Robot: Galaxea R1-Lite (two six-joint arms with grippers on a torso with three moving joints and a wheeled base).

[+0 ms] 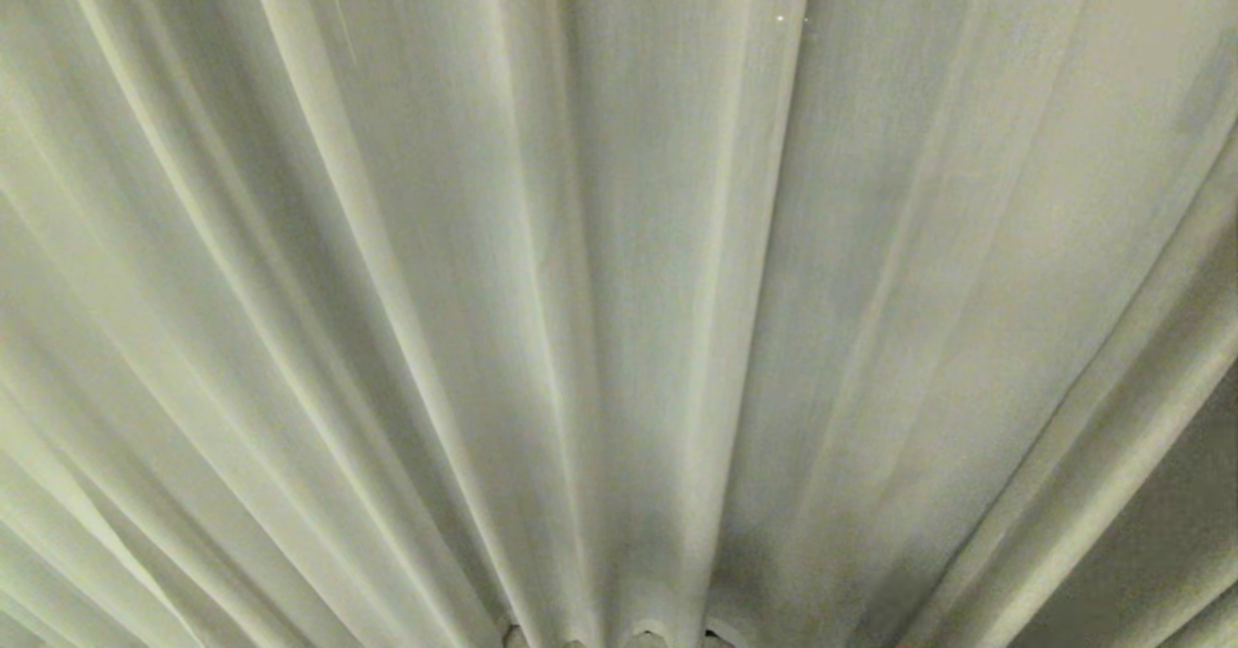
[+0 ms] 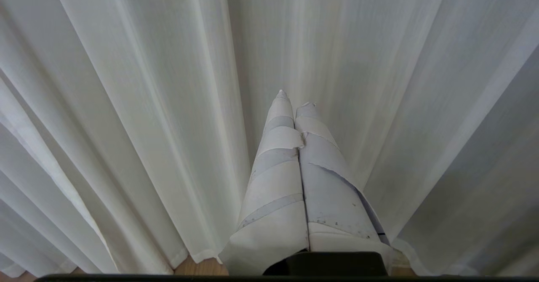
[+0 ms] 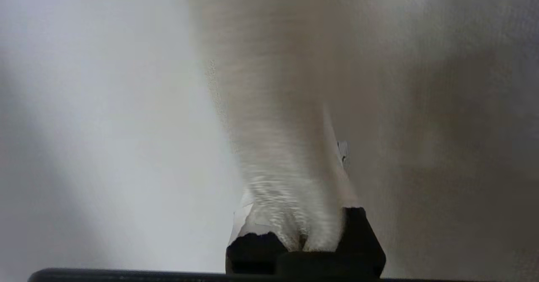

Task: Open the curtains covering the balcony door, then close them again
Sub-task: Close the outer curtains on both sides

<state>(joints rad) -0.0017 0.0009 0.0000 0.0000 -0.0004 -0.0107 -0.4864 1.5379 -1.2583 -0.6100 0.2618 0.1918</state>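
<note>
The cream pleated curtains [image 1: 619, 300] fill the head view, and neither arm shows there. They hide the balcony door. In the right wrist view my right gripper [image 3: 294, 176] is shut on a bunched fold of the curtain [image 3: 278, 139], which runs down between its jaws and covers most of both fingers. In the left wrist view my left gripper [image 2: 294, 99] is parked close in front of the curtains [image 2: 147, 105]. Its taped fingers [image 2: 278, 168] are pressed together with nothing between them.
A strip of wooden floor [image 2: 202, 267] shows under the curtain hems in the left wrist view. The hems [image 1: 643, 633] also show at the lower edge of the head view.
</note>
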